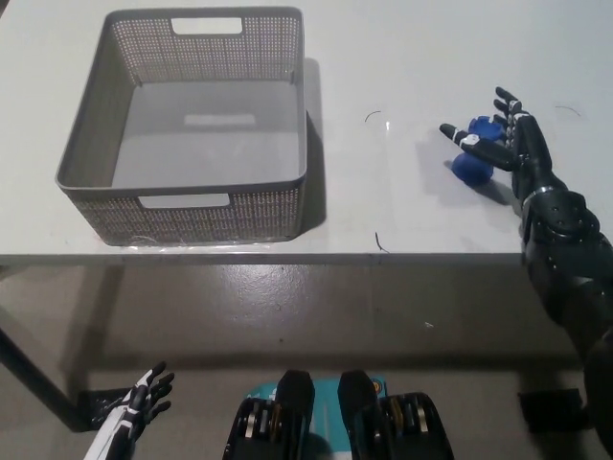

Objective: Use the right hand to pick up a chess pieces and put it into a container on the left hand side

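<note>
Head view frames a white desk [402, 57] on which a grey perforated basket [96, 105] is set toward the left, its inside bare and a handle cut-out seen in the near and far walls. Well apart from it, toward the right edge of the desk, a blue chess piece [474, 165] is found, tilted or partly hidden so that only its rounded base and a bit of its top are seen. The black right hand [503, 144] is placed against the piece from the right side: one finger is stretched across it toward the left, the others are spread above and behind. The fingers are apart around the piece and a closed grasp is not shown; whether the piece is lifted off the desk cannot be told. The white left hand [139, 401] is seen at the lower left, below desk level over the floor, with fingers spread and nothing held.
</note>
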Tool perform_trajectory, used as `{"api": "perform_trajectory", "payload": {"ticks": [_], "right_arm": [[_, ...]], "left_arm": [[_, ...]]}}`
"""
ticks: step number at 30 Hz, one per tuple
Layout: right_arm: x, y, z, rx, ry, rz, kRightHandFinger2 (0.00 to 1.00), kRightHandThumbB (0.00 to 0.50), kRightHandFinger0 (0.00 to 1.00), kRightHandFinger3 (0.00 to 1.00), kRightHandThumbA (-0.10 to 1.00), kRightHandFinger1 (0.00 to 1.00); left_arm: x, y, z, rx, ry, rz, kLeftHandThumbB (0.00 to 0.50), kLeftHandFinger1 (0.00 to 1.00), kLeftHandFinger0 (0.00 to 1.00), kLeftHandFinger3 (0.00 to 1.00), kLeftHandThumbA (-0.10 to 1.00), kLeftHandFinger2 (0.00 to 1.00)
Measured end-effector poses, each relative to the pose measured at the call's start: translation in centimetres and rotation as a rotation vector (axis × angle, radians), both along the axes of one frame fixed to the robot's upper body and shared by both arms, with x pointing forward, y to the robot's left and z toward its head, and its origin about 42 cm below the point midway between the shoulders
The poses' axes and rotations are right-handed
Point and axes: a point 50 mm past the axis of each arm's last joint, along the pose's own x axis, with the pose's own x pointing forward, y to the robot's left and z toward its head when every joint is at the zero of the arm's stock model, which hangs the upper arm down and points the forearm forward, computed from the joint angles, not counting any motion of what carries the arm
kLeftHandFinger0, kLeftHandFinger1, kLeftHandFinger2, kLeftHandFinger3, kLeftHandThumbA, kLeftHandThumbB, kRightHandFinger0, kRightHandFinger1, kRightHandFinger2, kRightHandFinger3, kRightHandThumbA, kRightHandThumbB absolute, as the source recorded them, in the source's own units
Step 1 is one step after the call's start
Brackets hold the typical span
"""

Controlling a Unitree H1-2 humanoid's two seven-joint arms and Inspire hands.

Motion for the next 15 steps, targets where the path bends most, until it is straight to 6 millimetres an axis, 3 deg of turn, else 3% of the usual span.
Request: {"api": "perform_trajectory", "payload": {"ticks": [9, 15], "right_arm": [[-0.19, 0.11, -0.70, -0.021, 0.033, 0.010, 1.00, 0.393, 1.00, 1.00, 1.00, 1.00], [-0.29, 0.12, -0.96, -0.020, 0.044, 0.015, 1.00, 0.401, 1.00, 1.00, 0.99, 1.00]], "left_arm": [[-0.11, 0.29, -0.05, -0.003, -0.008, 0.011, 0.275, 1.00, 1.00, 1.00, 1.00, 1.00], [-0.33, 0.56, -0.11, -0.002, -0.009, 0.020, 0.236, 1.00, 1.00, 1.00, 1.00, 1.00]]}}
